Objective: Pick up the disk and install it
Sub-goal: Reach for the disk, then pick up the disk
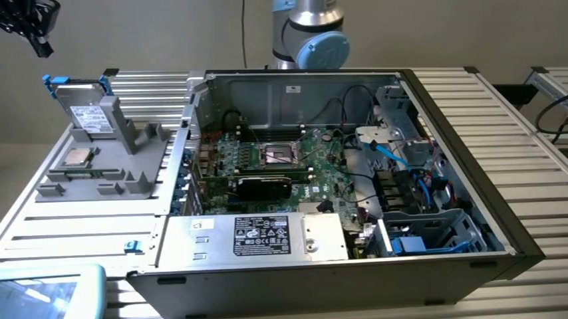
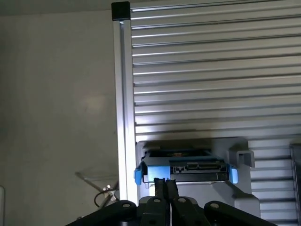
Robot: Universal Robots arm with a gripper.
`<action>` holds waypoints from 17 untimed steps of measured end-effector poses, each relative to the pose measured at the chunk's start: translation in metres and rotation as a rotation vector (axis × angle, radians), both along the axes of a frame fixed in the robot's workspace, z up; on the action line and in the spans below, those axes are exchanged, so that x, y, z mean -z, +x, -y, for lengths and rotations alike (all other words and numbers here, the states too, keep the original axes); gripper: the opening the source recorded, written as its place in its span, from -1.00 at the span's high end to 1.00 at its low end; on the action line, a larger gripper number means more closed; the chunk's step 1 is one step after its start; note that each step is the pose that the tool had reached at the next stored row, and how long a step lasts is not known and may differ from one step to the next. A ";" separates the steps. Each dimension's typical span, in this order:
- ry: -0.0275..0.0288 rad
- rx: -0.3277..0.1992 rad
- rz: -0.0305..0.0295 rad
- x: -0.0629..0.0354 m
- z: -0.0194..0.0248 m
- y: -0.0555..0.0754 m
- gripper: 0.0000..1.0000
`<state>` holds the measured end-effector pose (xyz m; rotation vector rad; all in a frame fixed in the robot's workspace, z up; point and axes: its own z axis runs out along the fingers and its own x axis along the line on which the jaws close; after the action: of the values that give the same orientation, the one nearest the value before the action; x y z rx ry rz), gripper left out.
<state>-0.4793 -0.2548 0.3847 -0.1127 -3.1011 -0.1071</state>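
The disk (image 1: 89,114) stands upright in a grey fixture (image 1: 116,166) at the exterior view's left; it is a silver drive with a white label in a blue carrier. My gripper (image 1: 37,41) hangs well above it near the picture's top left corner. In the wrist view the disk (image 2: 188,170) shows edge-on, its connector and blue tabs facing the camera. My gripper (image 2: 165,184) is above it with its black fingers pressed together and nothing between them.
An open computer case (image 1: 461,133) lies on the slatted table (image 1: 515,146), with its motherboard (image 1: 284,156), a silver box with a black label (image 1: 262,236) and a grey drive cage (image 1: 435,232). A small silver chip (image 1: 76,157) rests on the fixture.
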 end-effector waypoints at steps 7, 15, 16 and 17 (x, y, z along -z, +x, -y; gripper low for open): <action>0.0048 0.000 0.0001 0.0000 0.0003 0.000 0.79; 0.0047 0.000 0.0000 0.0000 0.0003 0.000 0.79; 0.0047 0.000 0.0000 0.0000 0.0003 0.000 0.79; 0.0047 -0.001 0.0013 -0.0001 0.0003 0.000 0.79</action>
<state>-0.4794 -0.2551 0.3848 -0.1113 -3.1020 -0.1144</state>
